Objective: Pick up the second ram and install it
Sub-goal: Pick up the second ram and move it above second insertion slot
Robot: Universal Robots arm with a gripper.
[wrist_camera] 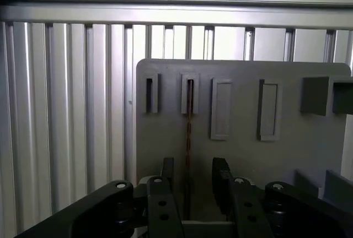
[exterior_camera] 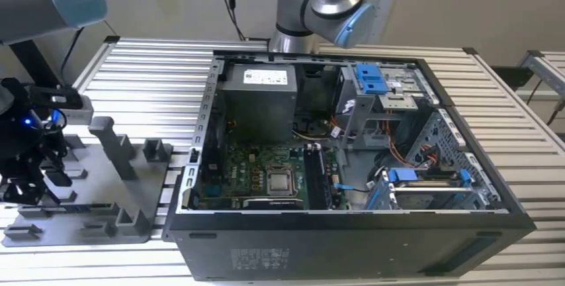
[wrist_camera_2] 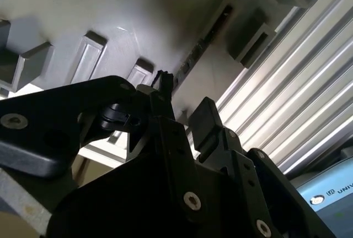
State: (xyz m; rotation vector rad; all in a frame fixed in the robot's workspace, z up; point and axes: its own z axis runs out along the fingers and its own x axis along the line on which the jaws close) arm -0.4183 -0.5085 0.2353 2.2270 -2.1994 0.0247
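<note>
Claw: the gripper [wrist_camera: 193, 167] hung low over the grey holder tray [wrist_camera: 309, 155], at the exterior view's left edge [exterior_camera: 37, 170].
Claw state: its fingers [wrist_camera: 220, 178] stood apart, not clamped on anything.
Second ram: the second ram [wrist_camera: 188, 122] stood on its thin edge in the tray, a dark narrow strip running away from the claw, with its far end seated in a raised grey slot block [wrist_camera: 190, 93].
Ram against claw: in the first wrist view the near end of the strip ran straight in between the two fingers, one finger on each side. A sliver of grey tray showed between the board and each finger, so nothing was touching yet.
Same from the other side: in the second wrist view the ram [wrist_camera_2: 201, 39] showed as a dark line across the pale tray, its end meeting the tips of the black claw [wrist_camera_2: 182, 97].
Tray: it lay flat on the ribbed aluminium table [exterior_camera: 150, 81], with several more grey blocks and posts [exterior_camera: 113, 145] standing up from it.
Computer: the open black case [exterior_camera: 353, 239] sat just to the exterior view's right of the tray, well apart from the claw.
Inside the case: the green motherboard [exterior_camera: 251, 173] lay on the floor, with long black slots [exterior_camera: 316, 179] beside the square processor [exterior_camera: 280, 181].
</note>
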